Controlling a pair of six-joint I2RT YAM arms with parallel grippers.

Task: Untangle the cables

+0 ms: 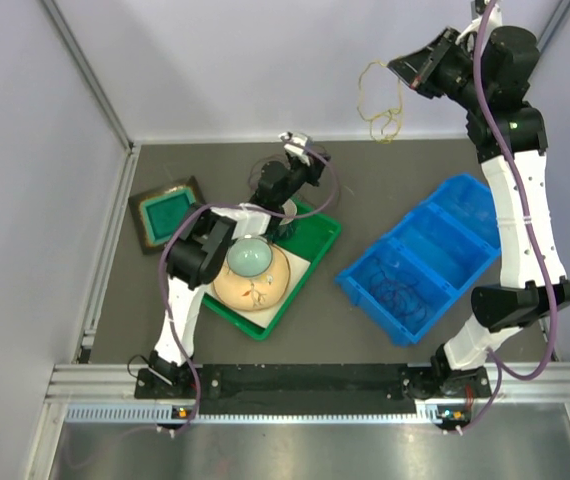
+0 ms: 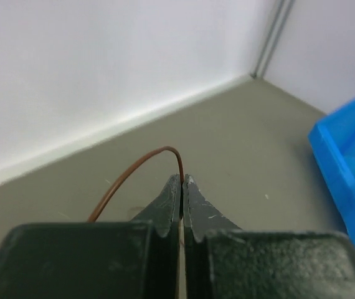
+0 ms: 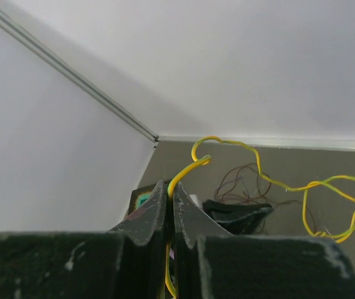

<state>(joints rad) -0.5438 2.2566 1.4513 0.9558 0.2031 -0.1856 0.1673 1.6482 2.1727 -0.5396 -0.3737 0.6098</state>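
Gripping the yellow cable in the right pincer, jaws pressed together on its near end. Holding it high, up beyond the far end of the blue bin, seemingly to let its yellow-green loops dangle free in the air, clear of the tabletop and of anything to snag on.

Pinching a thin brown wire in the left pincer, jaws likewise closed flat on it, with only a short arch of it showing past the tips. Working low here, well to the left of the blue bin, probably to pull the dark strands apart. From the right wrist view, more fine brown wire looped just beside the left pincer; no telling from here about any link between it and the yellow cable.

Setting the two grips well apart, one high and one low: judged as a way of keeping strands clear of each other rather than tightening a knot.

Noting thin dark wires already coiled in the near compartment of the blue bin, likely the place for sorted ones. Judging the task partway: yet to set down the yellow cable, yet to pull the brown wire free of its bundle.
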